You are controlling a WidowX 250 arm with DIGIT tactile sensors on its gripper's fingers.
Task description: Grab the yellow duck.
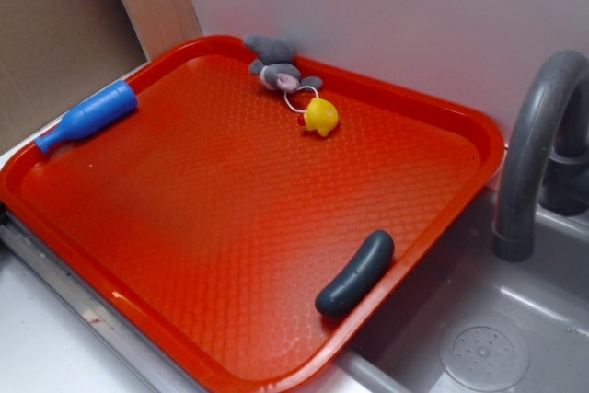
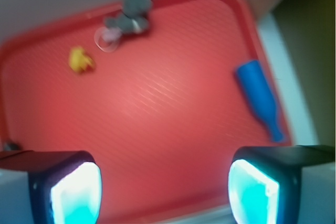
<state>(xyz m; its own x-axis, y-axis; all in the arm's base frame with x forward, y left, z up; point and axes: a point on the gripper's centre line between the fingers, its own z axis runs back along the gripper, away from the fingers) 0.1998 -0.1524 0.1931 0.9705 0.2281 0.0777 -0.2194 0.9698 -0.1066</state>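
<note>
Nothing is grabbed yet; the whole approach, descent and grasp look to be left. The red tray [image 1: 433, 218] fills most of the scene, lying partly over a sink. On it, a blue bottle [image 1: 89, 116] lies against the tray's left rim, a dark sausage shape [image 1: 355, 273] against its near right rim, and a grey mouse [image 1: 276, 69] at its far rim. The duck [image 1: 321, 116] sits free just beside the mouse. The end effector [image 2: 165, 190] hangs high above the tray's left side, well apart from the duck, spread wide and holding nothing.
</note>
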